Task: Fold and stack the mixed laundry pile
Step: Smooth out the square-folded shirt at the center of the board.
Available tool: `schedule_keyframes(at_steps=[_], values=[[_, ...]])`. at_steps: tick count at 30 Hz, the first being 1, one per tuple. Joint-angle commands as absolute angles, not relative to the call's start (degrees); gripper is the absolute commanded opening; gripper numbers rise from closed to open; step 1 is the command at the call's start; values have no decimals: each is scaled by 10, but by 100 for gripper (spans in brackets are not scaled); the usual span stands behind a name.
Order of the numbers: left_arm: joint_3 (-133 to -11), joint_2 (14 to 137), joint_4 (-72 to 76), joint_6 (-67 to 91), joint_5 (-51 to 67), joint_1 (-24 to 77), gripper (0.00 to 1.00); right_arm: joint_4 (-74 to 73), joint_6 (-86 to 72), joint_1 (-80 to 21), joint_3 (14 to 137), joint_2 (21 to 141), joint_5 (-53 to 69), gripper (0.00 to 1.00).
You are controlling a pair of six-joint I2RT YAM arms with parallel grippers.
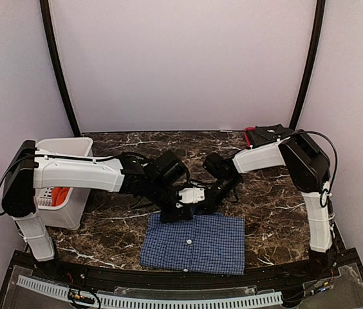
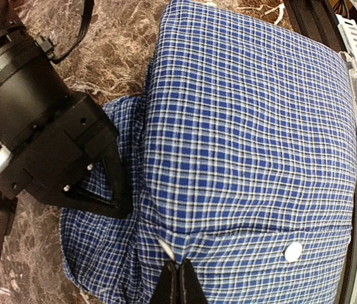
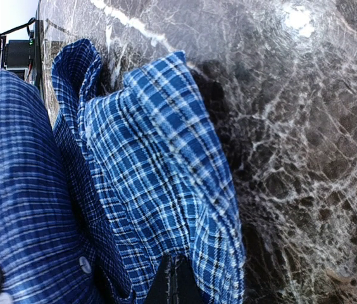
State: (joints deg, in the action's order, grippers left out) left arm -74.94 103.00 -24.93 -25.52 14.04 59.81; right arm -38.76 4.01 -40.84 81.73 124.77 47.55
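Top view: left gripper (image 1: 183, 205) and right gripper (image 1: 211, 203) side by side, both pinching the far edge of the checked shirt (image 1: 197, 244); shirt longest from side to side.
Left wrist: fingers (image 2: 169, 288) shut on cloth, shirt spread ahead.
Right wrist: fingers (image 3: 164, 282) shut on collar (image 3: 159, 145).

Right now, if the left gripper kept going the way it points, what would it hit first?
The checked shirt. The left gripper points down at it, jaws shut right at the cloth, seemingly pinching a fold; nothing else lies between.
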Motion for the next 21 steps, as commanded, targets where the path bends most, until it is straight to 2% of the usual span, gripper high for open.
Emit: schedule_keyframes(at_steps=[1,16,21], values=[[-741,992,-230,-276,79,596,0,-386,45,-413,805,1261,444,0],[-656,994,-32,-325,-56,592,0,-401,42,-409,827,1231,430,0],[-647,1018,-8,-331,-69,592,0,-429,35,-399,860,1180,400,9]])
